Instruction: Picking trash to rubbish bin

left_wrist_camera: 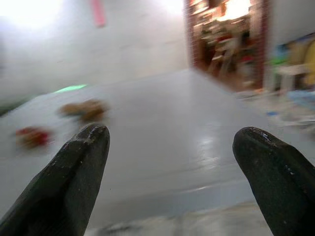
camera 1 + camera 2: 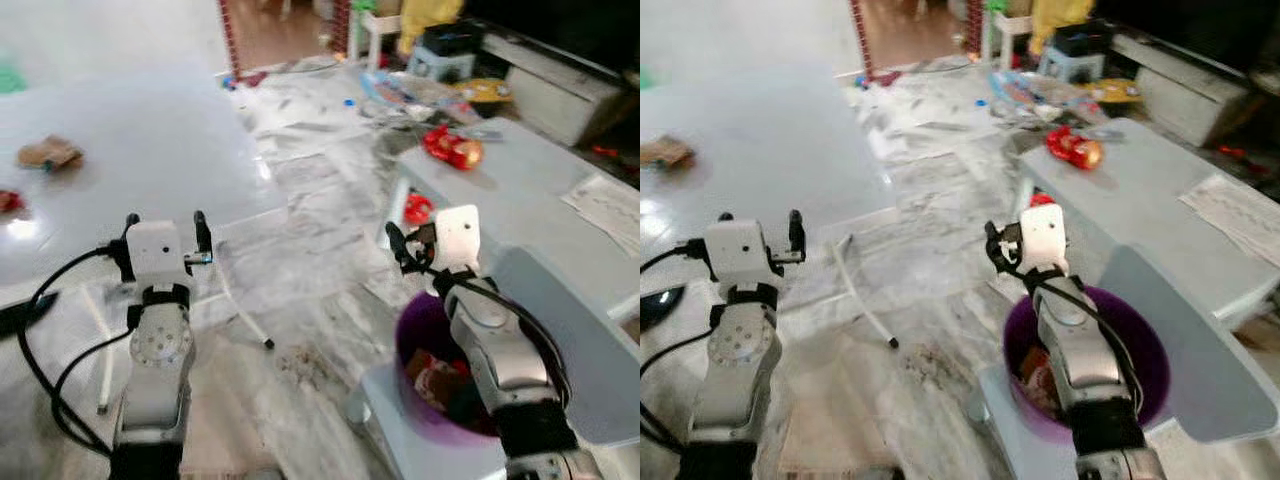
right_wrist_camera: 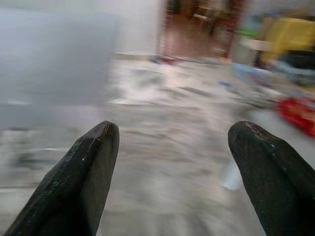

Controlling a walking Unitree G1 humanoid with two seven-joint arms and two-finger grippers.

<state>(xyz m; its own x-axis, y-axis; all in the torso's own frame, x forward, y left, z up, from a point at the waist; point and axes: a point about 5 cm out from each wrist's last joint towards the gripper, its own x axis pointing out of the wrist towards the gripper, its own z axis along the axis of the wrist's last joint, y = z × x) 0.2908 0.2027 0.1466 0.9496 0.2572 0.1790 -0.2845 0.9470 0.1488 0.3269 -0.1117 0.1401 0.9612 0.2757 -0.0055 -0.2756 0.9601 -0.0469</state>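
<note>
While both arms reach out in front, the big grey table stands to the left. On it, far back, sit a brown scrap point(image 2: 48, 152) and a red scrap point(image 2: 8, 200), well apart from the grippers. A grey table point(image 2: 530, 200) stands on the right, with a red wrapper point(image 2: 453, 148) on its far end and papers point(image 2: 610, 210) near its right edge. Another red bit point(image 2: 418, 208) lies low beside the table, just past the right gripper. The purple bin point(image 2: 1025, 325) sits low by the table, under the right arm, and it has trash point(image 2: 432, 375) inside. A white leg of the left table stands on the marble floor between the 2 arms. The left gripper point(image 1: 170, 147) is spread wide and holds nothing. The right gripper point(image 3: 172, 147) is spread wide too, above the bin's far rim, and holds nothing.
</note>
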